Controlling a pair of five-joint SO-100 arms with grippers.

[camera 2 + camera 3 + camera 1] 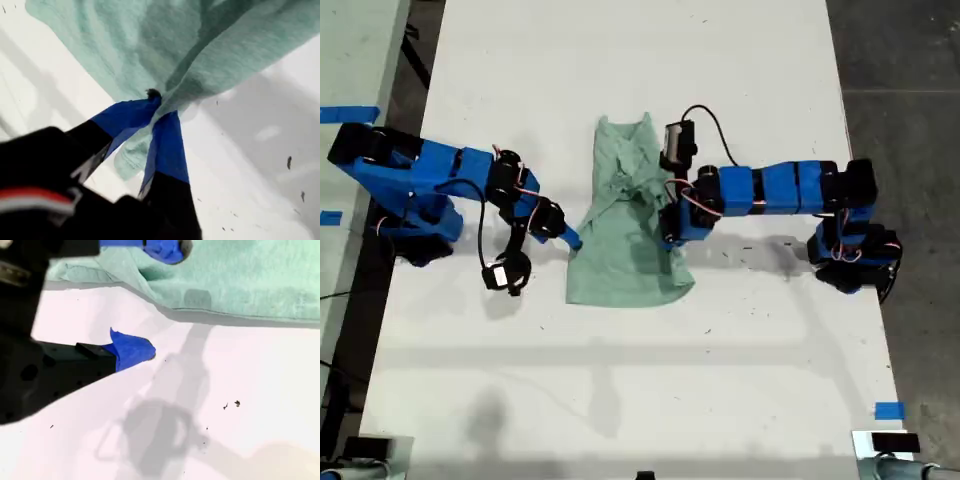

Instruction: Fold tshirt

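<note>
- On the exterior view's left, my second gripper (568,238) sits low over the white surface (640,380), its blue tip right at the near edge of the tshirt (625,255).
- In its own wrist view my second gripper (150,299) has the jaws spread. One blue fingertip (165,250) is up over the cloth and the other is down close to the bare surface (240,405). Nothing is between them, and I can't tell if either tip actually touches the cloth.
- From that camera the tshirt (240,280) lies flat, its edge running just past the jaws.
- The tshirt is in the middle of the surface between the two arms, pale mint green and pretty rumpled. The end toward the exterior view's top is narrow and bunched with creases, and the end toward the bottom spreads wider and flatter.
- Right of centre in the exterior view, my first gripper (670,232) comes in from the right-hand arm and points down onto the tshirt's right side.
- The wrist view shows my first gripper (159,107) with the jaws pressed together on a pinch of tshirt (165,40). The cloth gathers into folds at the tips and fans out away from them.
- There's a scrap of blue tape (888,410) near the exterior view's bottom right corner.
</note>
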